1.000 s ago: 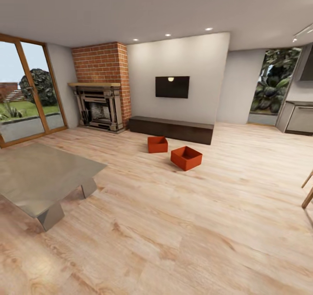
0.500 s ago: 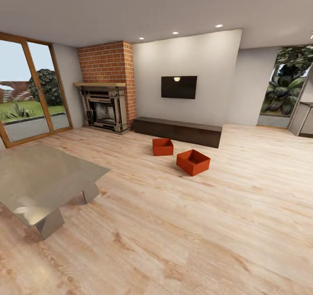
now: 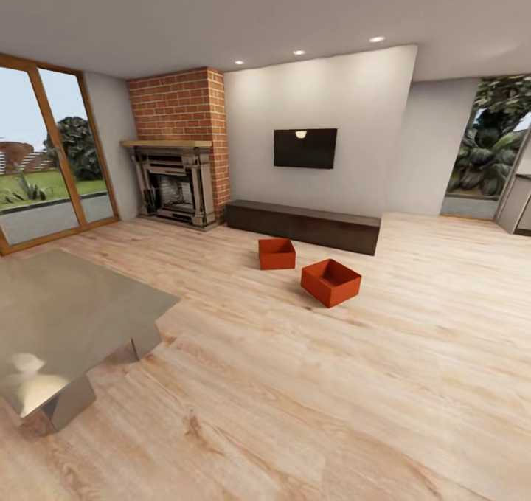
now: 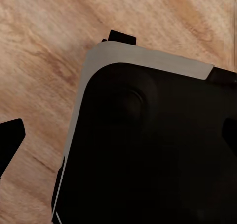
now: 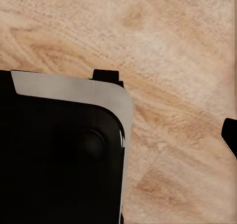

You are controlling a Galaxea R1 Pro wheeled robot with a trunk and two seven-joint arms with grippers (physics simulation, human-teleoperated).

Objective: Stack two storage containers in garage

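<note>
A low table (image 3: 66,324) with a smooth, reflective grey top and slab legs stands at the left on the light wood plank floor (image 3: 295,398). Behind it are tall wood-framed glass doors (image 3: 44,154), then one red brick fireplace (image 3: 177,147) with a dark metal surround. One flat black TV (image 3: 304,148) hangs on the plain pale wall above one long, dark, low bench (image 3: 302,224). Just in front of the bench's middle sit the two storage containers, orange-red, thin-walled, open-topped boxes: the far container (image 3: 276,253) lies square to the bench, and the near container (image 3: 331,282) is turned cornerwise, close by but apart. In the wrist views, what may be the robot's dark, rounded base (image 4: 148,145) hangs over the planks; whether either gripper's fingers are apart or together cannot be told.
</note>
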